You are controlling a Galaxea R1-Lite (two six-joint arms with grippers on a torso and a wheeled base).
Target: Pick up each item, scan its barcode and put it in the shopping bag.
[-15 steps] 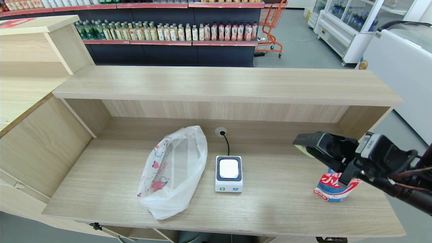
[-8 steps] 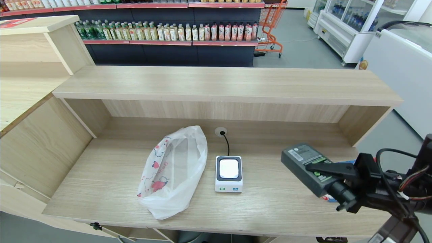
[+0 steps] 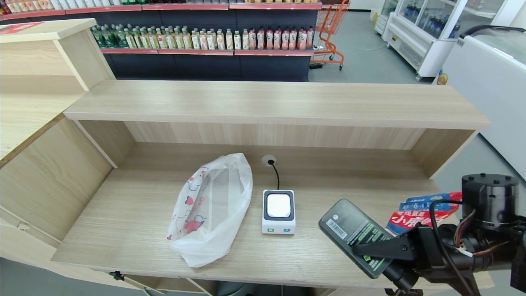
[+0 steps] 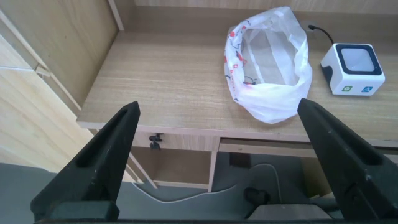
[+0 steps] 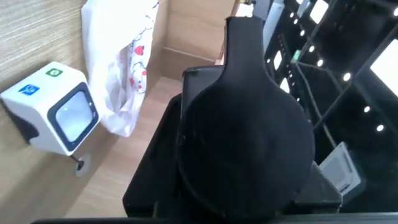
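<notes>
box (image 3: 347,231) clamped in right jaws, left jaws apart, one bag (image 3: 209,205), one scanner (image 3: 278,211)

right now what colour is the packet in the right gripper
The packet is dark grey with a white barcode label and green markings; head view.

Tabletop (image 3: 123,230): shopping bag (image 3: 211,207) lies left of centre. Scanner (image 3: 278,211) sits just right of it, not touching. Its cord (image 3: 275,174) runs back to a hole behind it. A snack packet (image 3: 415,211) lies at the far right. My right hand (image 3: 378,257) holds a flat pack (image 3: 353,236) over the front edge, between scanner and snack packet, nearer me than both.
</notes>
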